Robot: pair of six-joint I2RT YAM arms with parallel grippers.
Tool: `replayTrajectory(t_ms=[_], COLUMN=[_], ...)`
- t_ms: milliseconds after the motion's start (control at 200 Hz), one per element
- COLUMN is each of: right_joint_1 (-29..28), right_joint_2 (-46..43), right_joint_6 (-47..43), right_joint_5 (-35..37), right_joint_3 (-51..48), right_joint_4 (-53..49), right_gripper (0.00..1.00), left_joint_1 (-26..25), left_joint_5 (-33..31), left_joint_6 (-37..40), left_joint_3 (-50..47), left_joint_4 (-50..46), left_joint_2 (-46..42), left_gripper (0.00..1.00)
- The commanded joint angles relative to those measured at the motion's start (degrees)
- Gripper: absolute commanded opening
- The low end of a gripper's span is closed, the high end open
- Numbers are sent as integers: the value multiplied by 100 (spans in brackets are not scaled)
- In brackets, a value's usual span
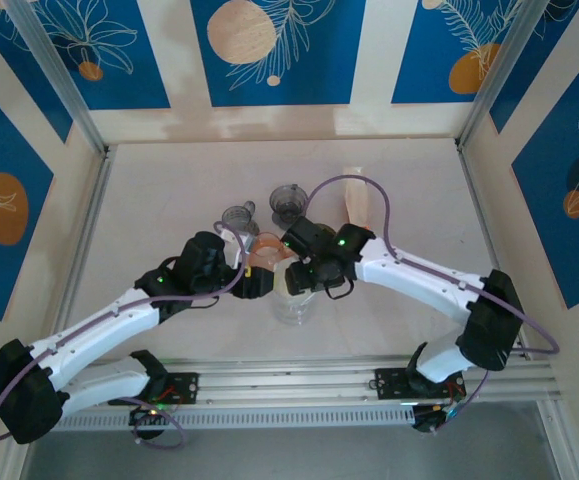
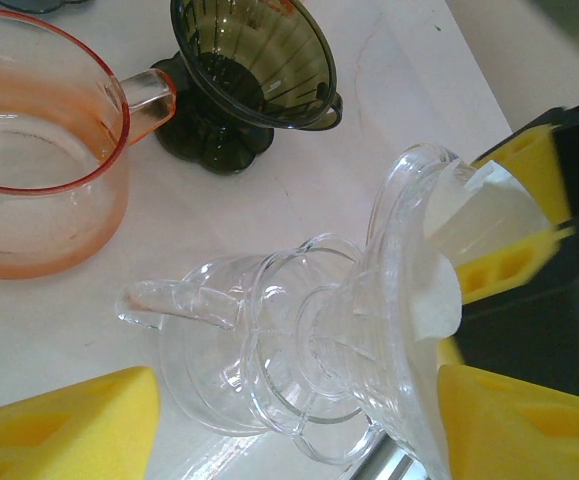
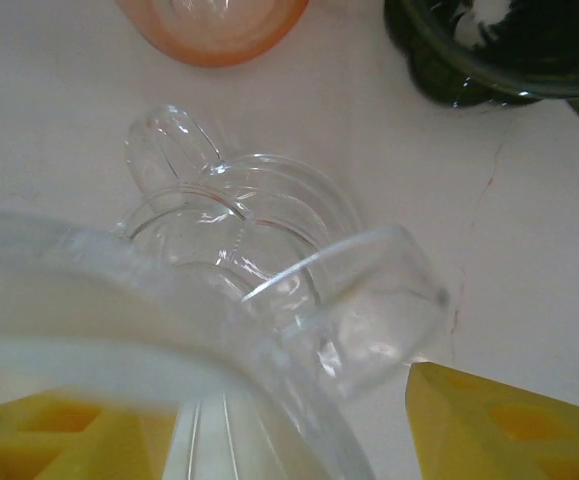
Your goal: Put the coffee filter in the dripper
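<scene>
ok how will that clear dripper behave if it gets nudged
The clear dripper looks hard and glossy, so it is probably slippery. It seems to stand upright on a clear glass server, so it may slide or topple off. The paper filter inside likely adds little weight.

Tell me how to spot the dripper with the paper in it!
Look at the middle of the white table. There a dripper stands upright on a clear glass server, beside an orange cup and a dark dripper. It alone is clear glass with white paper inside.
</scene>
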State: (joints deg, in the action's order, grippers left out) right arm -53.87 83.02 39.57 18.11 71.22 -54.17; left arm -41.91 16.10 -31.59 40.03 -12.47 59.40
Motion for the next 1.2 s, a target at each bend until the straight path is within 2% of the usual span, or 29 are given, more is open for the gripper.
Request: replayTrajectory(t_ms=[0, 250, 675, 945, 1195], right_joint_1=[71, 221, 197, 52, 8], right_joint_2=[-377, -859, -945, -1354, -2032], right_joint_6=[155, 303, 302, 220, 414], right_joint_5=[179, 298, 297, 504, 1070], right_joint_3=[-65, -360, -368, -243, -461], right_joint_4=[-260, -453, -281, -74, 87], right_gripper=[63, 63, 63, 64, 64], left_joint_1=[-37, -39, -44, -44, -37], left_joint_5=[113, 85, 60, 60, 165], left_joint_6=[-97, -134, -160, -197, -358], left_joint_3=[63, -12, -30, 13, 72], left_joint_4=[51, 64, 62, 93, 134], left_joint_2=[35, 5, -15, -107, -263], left_gripper=[73, 72, 72, 77, 84])
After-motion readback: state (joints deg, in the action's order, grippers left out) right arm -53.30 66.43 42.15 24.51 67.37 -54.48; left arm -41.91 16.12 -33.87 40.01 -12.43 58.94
